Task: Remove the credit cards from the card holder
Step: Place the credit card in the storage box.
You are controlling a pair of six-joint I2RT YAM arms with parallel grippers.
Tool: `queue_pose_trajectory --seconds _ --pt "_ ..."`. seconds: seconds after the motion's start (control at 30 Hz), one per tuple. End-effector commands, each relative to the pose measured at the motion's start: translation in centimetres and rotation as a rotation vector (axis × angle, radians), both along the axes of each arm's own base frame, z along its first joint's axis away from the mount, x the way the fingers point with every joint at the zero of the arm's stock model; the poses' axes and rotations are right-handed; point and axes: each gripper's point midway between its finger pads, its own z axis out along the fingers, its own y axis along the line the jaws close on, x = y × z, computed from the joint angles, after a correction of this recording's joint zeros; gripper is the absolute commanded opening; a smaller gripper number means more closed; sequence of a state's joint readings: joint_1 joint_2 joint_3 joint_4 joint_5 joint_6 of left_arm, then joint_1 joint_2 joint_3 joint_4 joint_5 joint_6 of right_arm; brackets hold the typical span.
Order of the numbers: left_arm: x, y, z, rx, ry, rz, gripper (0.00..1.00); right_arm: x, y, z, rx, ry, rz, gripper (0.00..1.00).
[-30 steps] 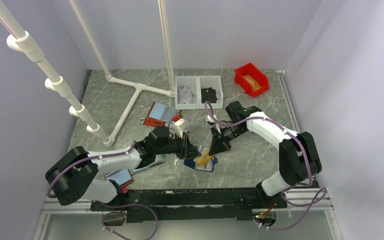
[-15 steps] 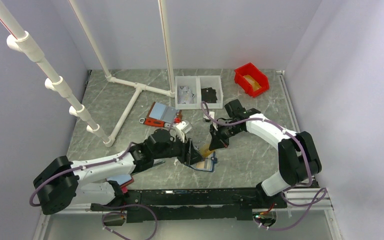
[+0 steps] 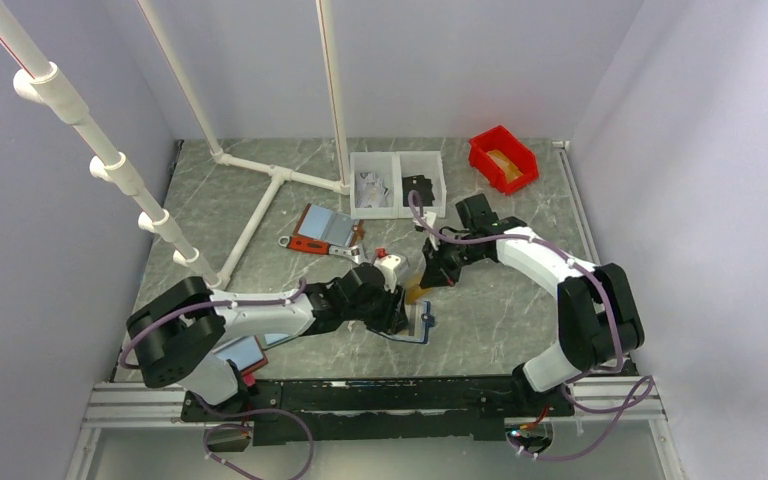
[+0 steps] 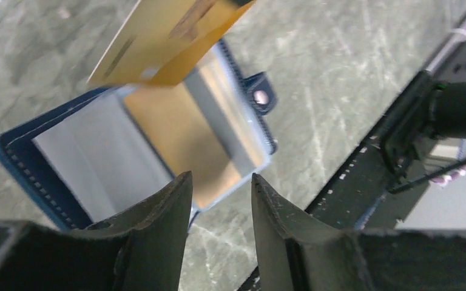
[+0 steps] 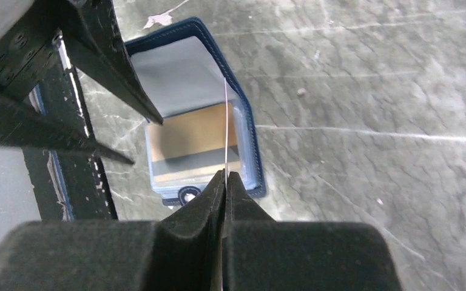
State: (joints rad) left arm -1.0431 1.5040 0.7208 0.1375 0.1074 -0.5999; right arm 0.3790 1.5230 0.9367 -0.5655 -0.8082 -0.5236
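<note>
Left wrist view: the left gripper (image 4: 218, 182) has let go, and its jaws now stand apart just above the open navy card holder (image 4: 79, 151), which lies on the marble table (image 4: 340, 91). Beyond the holder, the right gripper (image 5: 224, 177), clamped on the gold credit card (image 4: 170, 36), has lifted it clear, so one card is out.

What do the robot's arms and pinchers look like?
The left arm and right arm are white tubes with chunky black joints. Thin purple cables loop along them. The left gripper and right gripper each have two black, pointed fingers, a bit scuffed.
</note>
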Motion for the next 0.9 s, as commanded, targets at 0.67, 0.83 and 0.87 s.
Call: queue_pose_trajectory --seconds 0.67,0.83,0.87 --pt "3.1 2.3 1.3 -0.143 0.174 0.048 0.61 15.2 -19.7 13.5 -0.078 -0.513 -0.763 0.0" --pt "3.1 2.3 1.3 -0.205 0.19 0.08 0.63 18.7 -22.2 16.0 -0.053 -0.589 -0.968 0.0" --pt "3.2 2.2 1.6 -0.223 0.184 0.088 0.63 19.4 -22.6 16.4 -0.044 -0.588 -1.005 0.0"
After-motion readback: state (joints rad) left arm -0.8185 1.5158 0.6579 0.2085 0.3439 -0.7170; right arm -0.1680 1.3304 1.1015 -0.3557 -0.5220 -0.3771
